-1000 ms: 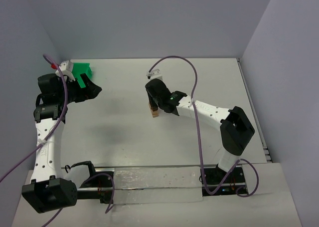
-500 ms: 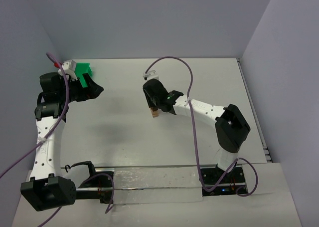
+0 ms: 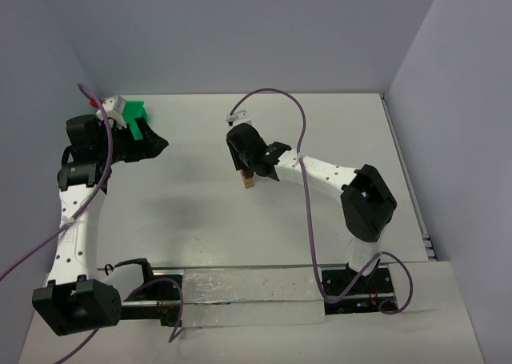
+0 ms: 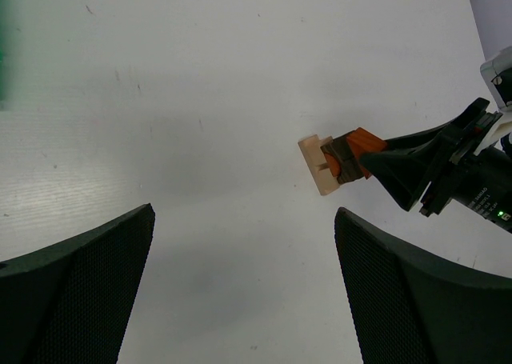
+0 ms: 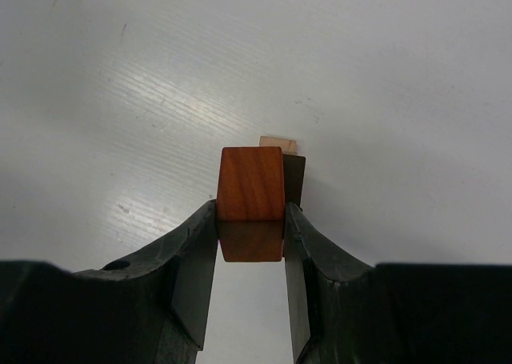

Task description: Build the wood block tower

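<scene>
A small stack stands on the white table [image 3: 192, 196]: a light tan block [image 4: 318, 169] at the bottom and a dark brown block [image 4: 339, 161] on it. My right gripper [image 5: 250, 220] is shut on a reddish-brown block [image 5: 250, 185] at the top of the stack [image 3: 249, 181]. That block touches the dark brown block [image 5: 294, 178] and sits a little to the left of it. A tan corner [image 5: 278, 144] peeks out behind. My left gripper [image 4: 244, 252] is open and empty, far to the left [image 3: 152, 144], looking toward the stack.
A bright green tray [image 3: 132, 112] lies at the back left corner, just behind the left gripper. Grey walls close the table at the back and on both sides. The right arm [image 3: 336, 176] reaches across the table from the right.
The right wrist has shifted slightly left over the stack, still gripping the reddish-brown block. The left arm has edged a little toward the back. The stack stays in place.
</scene>
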`<state>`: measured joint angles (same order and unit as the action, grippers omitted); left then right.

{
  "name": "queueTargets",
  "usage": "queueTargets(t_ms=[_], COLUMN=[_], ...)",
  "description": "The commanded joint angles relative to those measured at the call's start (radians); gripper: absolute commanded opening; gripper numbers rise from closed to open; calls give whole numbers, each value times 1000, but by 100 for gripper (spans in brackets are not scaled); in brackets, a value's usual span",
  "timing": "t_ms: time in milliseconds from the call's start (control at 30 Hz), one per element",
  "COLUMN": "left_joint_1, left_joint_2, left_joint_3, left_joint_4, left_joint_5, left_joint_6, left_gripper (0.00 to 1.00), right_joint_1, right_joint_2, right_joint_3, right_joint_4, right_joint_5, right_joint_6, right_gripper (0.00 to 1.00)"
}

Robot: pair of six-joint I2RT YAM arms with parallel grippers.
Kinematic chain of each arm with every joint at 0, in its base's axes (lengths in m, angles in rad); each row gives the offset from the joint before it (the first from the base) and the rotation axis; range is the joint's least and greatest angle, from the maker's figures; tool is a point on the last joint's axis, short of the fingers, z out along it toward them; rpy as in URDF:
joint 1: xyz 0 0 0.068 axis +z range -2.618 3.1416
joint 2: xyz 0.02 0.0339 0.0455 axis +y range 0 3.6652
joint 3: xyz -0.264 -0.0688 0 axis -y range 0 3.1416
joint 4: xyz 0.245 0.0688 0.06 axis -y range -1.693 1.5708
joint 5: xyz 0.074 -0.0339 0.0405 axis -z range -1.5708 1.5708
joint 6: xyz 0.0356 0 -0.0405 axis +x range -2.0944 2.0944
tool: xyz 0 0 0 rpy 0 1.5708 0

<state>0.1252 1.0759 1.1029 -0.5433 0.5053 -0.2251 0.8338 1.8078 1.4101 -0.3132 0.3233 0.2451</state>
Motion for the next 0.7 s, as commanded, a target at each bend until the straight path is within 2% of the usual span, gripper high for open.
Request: queueTargets(t_ms=[0, 667], left_joint_1=[-11, -15], left_joint_2=[4, 11], left_joint_3=[55, 63], left_joint_4=[11, 9], left_joint_5=[27, 31], left_joint_6=[13, 16], left_gripper=[99, 99], right_joint_1=[-18, -33], right_joint_2=[7, 4], right_joint_3=[52, 42], right_joint_4=[-3, -1], right_joint_5=[-3, -13], right_joint_6=[6, 5], right_gripper=[4, 4])
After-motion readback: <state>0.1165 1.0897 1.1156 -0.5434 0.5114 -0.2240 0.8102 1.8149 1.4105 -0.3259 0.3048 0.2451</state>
